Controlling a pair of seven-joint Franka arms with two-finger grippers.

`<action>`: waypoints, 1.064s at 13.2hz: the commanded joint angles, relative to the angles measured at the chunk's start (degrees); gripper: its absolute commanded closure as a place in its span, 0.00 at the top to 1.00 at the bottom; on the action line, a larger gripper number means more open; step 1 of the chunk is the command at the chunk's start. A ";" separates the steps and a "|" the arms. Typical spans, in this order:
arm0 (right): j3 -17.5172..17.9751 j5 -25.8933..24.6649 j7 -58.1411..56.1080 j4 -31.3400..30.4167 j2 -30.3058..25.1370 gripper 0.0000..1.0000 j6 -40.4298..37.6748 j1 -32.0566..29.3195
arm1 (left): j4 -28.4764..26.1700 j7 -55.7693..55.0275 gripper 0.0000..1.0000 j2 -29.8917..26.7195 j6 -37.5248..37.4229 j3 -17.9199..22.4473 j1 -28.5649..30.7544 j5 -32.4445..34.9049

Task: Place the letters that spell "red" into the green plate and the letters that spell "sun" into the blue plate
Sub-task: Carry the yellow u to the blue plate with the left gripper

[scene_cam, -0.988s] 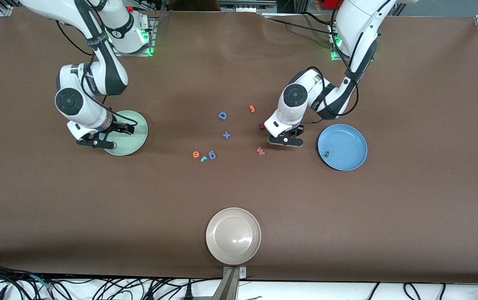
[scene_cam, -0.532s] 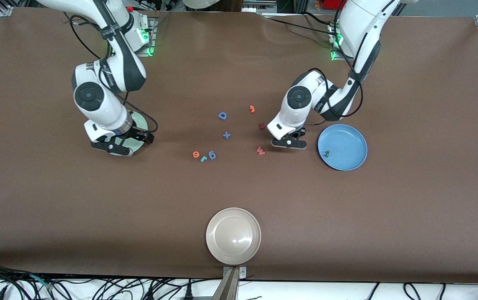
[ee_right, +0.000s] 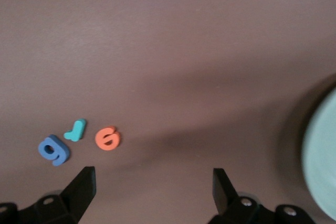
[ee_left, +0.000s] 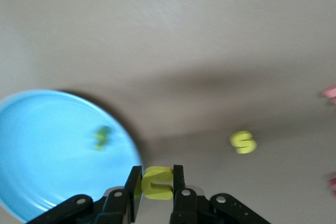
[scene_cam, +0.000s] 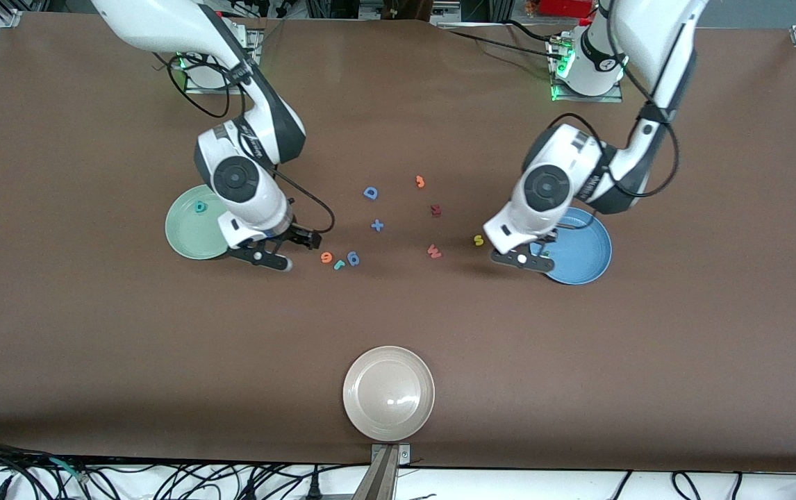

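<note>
My left gripper (ee_left: 157, 183) is pinched on the yellow u (ee_left: 158, 182), carried above the table right at the rim of the blue plate (scene_cam: 589, 260), because that is where "sun" goes; the green n (ee_left: 102, 136) already lies inside. The yellow s (scene_cam: 479, 240) waits on the table just beside the plate, toward the middle. My right gripper (ee_right: 152, 184) hangs with its fingers spread wide over the bare table between the green plate (scene_cam: 186, 239), which holds the teal d (scene_cam: 199, 206), and the orange e (ee_right: 107, 138) and teal r (ee_right: 75, 129), probably my next picks.
</note>
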 commanded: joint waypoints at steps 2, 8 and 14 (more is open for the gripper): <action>-0.18 0.02 1.02 5.40 5.28 0.98 0.72 2.90 | -0.21 16.67 0.12 -0.33 -0.99 -0.41 7.54 1.10; -0.18 -1.38 0.93 5.31 8.36 0.87 2.83 3.08 | -0.92 26.54 0.14 0.29 -0.20 -0.50 13.97 0.06; -0.27 -1.47 0.49 5.22 9.77 0.75 5.56 3.61 | -1.09 26.72 0.21 0.99 0.60 -0.41 14.59 -1.01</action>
